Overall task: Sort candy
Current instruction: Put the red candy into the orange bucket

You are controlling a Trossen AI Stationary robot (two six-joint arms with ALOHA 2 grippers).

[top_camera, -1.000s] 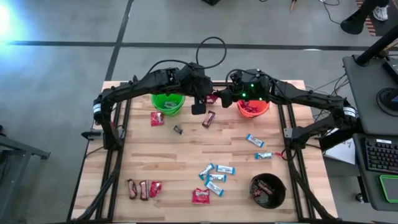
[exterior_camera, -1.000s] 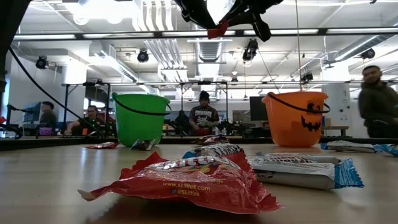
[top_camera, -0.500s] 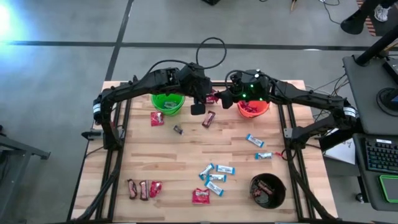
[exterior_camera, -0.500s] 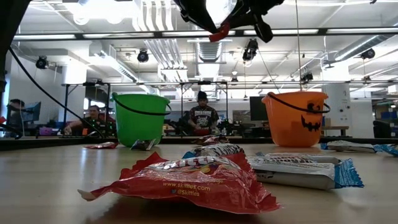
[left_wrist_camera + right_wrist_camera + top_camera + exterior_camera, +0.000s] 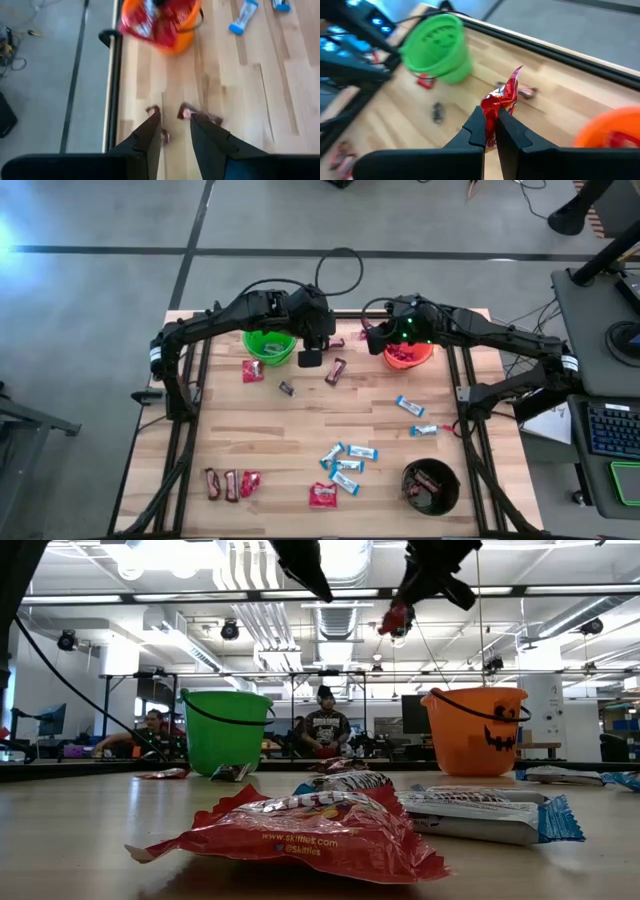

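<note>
At the table's far edge, we see the right gripper (image 5: pixel 490 131) clamped on a red packet (image 5: pixel 503 100) beside the orange bucket (image 5: pixel 408 354). Left gripper (image 5: pixel 172 135) sits near the green bucket (image 5: pixel 269 345), fingers parted, empty. Remaining candy (image 5: pixel 346 465) is scattered on the table (image 5: pixel 260 440).

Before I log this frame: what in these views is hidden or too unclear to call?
- Green bucket contents: high view, the left arm crosses over its mouth.
- Black bucket contents: high view, too small to count the wrappers.
- Red packet in the right gripper: right wrist view, its print is blurred.
- Orange bucket: left wrist view, cut off by the edge and blurred.
</note>
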